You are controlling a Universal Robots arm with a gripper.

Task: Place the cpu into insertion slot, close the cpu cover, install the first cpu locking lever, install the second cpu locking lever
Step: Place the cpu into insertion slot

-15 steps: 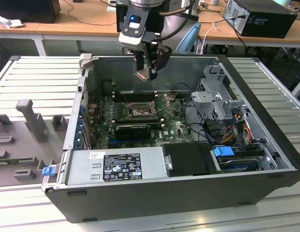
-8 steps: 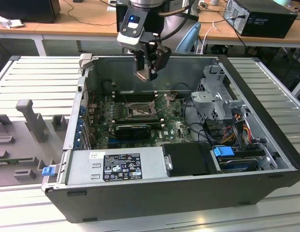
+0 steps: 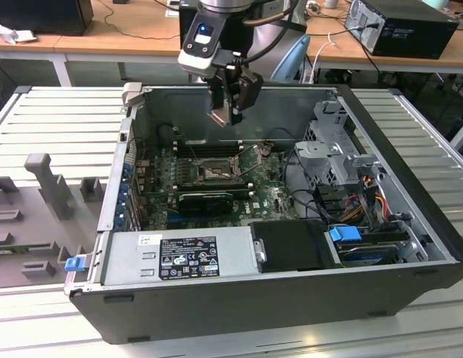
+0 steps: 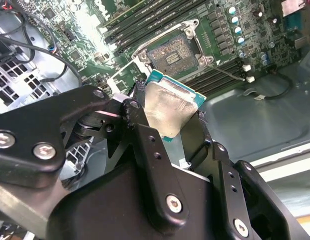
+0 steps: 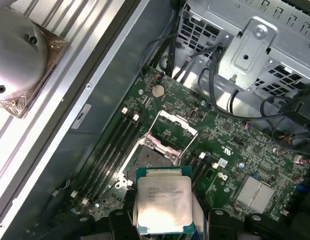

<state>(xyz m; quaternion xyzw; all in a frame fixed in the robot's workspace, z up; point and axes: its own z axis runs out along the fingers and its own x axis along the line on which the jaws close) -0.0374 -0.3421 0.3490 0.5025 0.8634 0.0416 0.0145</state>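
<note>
Silver-grey cpu (image 5: 162, 202) sits pinched in my gripper (image 4: 169, 117), held above the green board (image 5: 229, 145); I see the insertion slot (image 4: 173, 56) uncovered below, apart from the cpu, inside the open computer case (image 3: 291, 298).

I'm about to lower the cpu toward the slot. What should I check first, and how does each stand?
1. Cpu gripped by tool at two opposite edges: ok.
2. Slot bare, nothing lying in it: ok.
3. Cover swung up off the slot: ok.
4. Cpu above the board, touching nothing else: ok.
5. Cpu corner mark matched to the slot: cannot tell.
6. Levers out of the way: ok.
</note>
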